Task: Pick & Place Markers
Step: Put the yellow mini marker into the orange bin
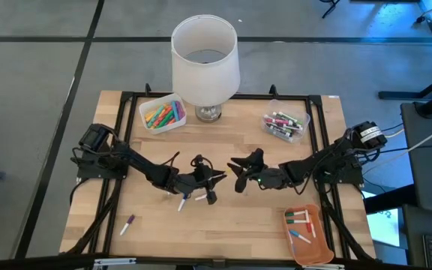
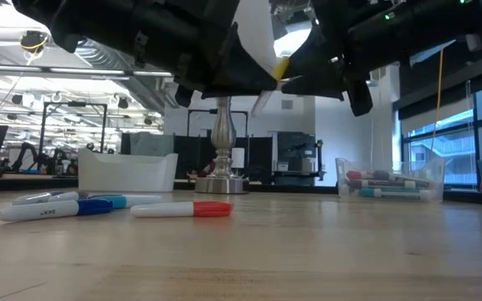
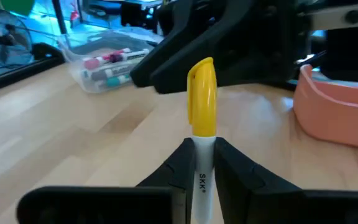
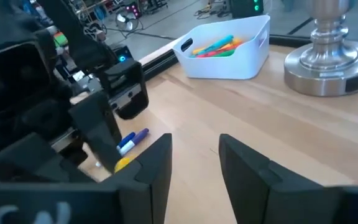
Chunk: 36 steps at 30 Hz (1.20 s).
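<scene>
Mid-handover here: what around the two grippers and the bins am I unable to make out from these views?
- High view: the yellow-capped marker in the left gripper is too small, lost among dark fingers.
- Low view: both grippers are cut off by the top edge.
- Low view: the white bin wall hides its contents.
- Right wrist view: the right gripper blocks the table beneath.

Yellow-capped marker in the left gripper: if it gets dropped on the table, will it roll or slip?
Probably rolls: the yellow-capped marker has a round, smooth barrel, and the wooden table is flat. It looks stiff and light. The left gripper pinches only its white body, so it may pivot or slide if bumped.
</scene>
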Each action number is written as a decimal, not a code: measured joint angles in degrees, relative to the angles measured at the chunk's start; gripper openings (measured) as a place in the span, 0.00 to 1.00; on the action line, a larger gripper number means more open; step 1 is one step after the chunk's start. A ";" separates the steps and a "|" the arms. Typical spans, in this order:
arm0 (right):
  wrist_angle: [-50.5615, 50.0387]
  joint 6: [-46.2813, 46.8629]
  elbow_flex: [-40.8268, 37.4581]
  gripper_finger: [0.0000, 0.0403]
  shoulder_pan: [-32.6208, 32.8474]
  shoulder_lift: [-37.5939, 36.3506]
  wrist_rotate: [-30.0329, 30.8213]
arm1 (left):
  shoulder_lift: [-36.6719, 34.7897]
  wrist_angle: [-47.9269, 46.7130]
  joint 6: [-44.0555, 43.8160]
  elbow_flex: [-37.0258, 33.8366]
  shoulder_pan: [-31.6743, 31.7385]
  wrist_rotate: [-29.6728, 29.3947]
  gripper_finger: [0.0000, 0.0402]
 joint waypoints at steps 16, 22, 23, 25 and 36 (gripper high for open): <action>5.23 -6.06 -0.06 0.54 0.91 -0.45 -4.70 | 0.02 -0.63 0.03 -0.02 -0.61 -1.11 0.10; 5.36 -6.84 -0.02 0.60 1.01 -0.29 -3.56 | 0.02 -0.59 0.02 -0.02 -0.55 -1.32 0.10; 5.81 -7.61 -0.02 0.60 1.02 -0.25 -3.58 | 0.02 -0.54 0.02 -0.02 -0.55 -1.35 0.10; 6.93 -9.45 -0.02 0.60 1.04 -0.22 -3.67 | 0.02 -0.24 0.00 -0.02 -0.55 -1.49 0.10; 7.68 -15.63 -0.02 0.60 1.19 1.19 -10.65 | 0.02 0.04 -0.02 0.00 -0.46 -1.35 0.10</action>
